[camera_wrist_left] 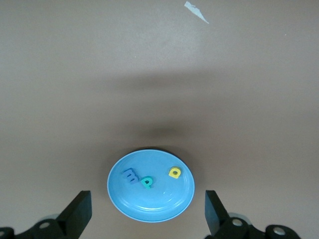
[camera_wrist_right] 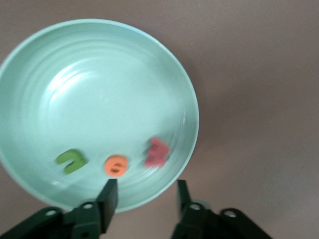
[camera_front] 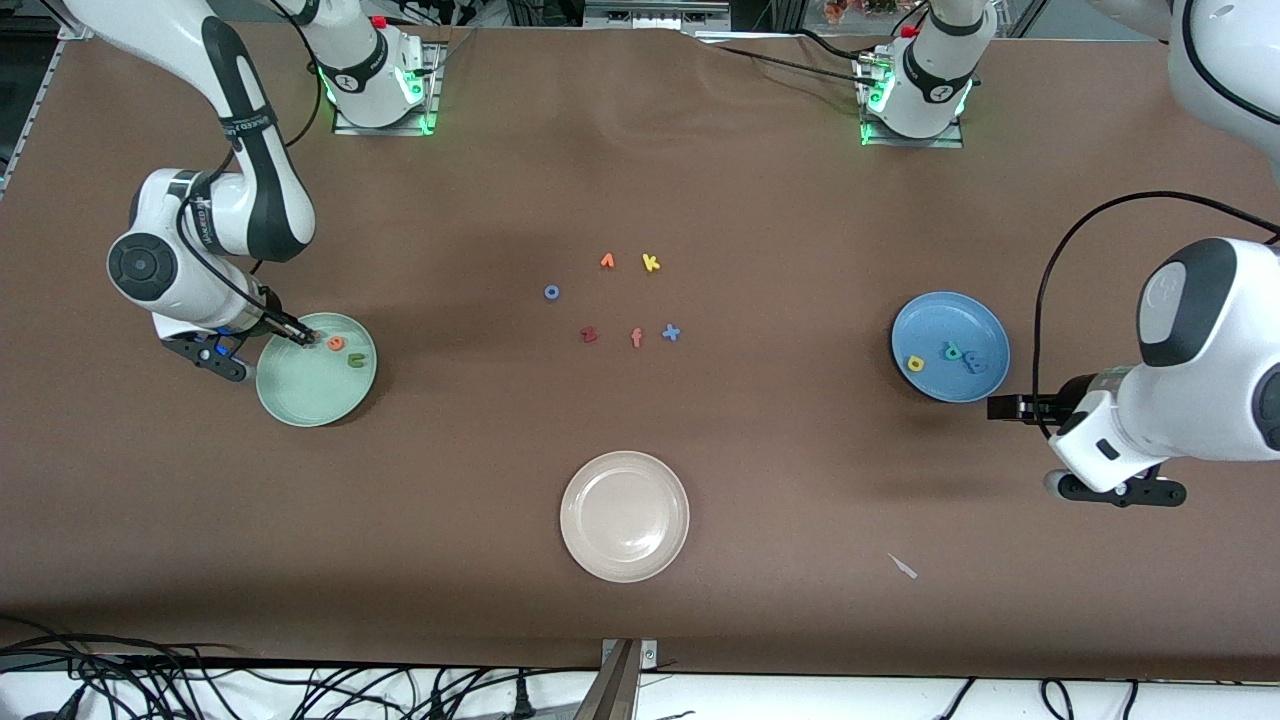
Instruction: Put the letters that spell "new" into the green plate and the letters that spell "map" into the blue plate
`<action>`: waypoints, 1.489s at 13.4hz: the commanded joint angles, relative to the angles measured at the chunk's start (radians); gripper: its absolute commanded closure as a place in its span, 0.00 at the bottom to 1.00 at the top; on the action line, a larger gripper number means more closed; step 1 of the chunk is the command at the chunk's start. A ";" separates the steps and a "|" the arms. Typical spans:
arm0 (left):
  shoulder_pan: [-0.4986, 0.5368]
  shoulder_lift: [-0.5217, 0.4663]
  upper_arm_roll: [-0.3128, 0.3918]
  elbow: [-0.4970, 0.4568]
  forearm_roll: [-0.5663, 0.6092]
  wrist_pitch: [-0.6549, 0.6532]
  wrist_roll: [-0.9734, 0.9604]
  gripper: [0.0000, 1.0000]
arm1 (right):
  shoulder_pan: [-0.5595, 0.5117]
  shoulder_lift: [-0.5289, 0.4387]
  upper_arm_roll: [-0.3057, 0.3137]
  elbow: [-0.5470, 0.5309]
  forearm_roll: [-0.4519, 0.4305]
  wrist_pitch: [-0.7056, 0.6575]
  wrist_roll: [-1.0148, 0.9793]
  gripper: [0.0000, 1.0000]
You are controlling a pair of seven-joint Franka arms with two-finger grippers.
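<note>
The green plate (camera_front: 305, 395) lies at the right arm's end of the table and holds the dark green "n" (camera_wrist_right: 71, 161), the orange "e" (camera_wrist_right: 116, 166) and the salmon-pink "w" (camera_wrist_right: 157, 152). My right gripper (camera_wrist_right: 145, 186) hovers over the plate's rim (camera_wrist_right: 189, 149), open, with nothing between its fingers. The blue plate (camera_front: 950, 315) at the left arm's end holds the dark blue "m" (camera_wrist_left: 130, 175), the teal "p" (camera_wrist_left: 147, 182) and the yellow "a" (camera_wrist_left: 174, 173). My left gripper (camera_front: 1005, 407) waits beside that plate, open and empty.
Several loose letters lie mid-table: an orange one (camera_front: 607, 261), a yellow "k" (camera_front: 650, 263), a blue ring (camera_front: 551, 292), a dark red "z" (camera_front: 589, 335), a salmon "f" (camera_front: 636, 338), a blue "x" (camera_front: 671, 333). A cream-white plate (camera_front: 625, 516) and a white scrap (camera_front: 903, 566) lie nearer the front camera.
</note>
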 commanded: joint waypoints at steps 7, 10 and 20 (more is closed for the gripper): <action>-0.220 -0.272 0.394 -0.286 -0.327 0.271 0.141 0.00 | 0.089 -0.013 0.006 0.355 0.114 -0.505 0.006 0.00; -0.200 -0.361 0.370 -0.471 -0.327 0.423 0.142 0.00 | 0.108 -0.013 0.006 0.453 0.110 -0.614 -0.009 0.00; -0.209 -0.358 0.368 -0.479 -0.327 0.440 0.142 0.00 | -0.153 -0.208 0.299 0.464 -0.074 -0.624 -0.300 0.00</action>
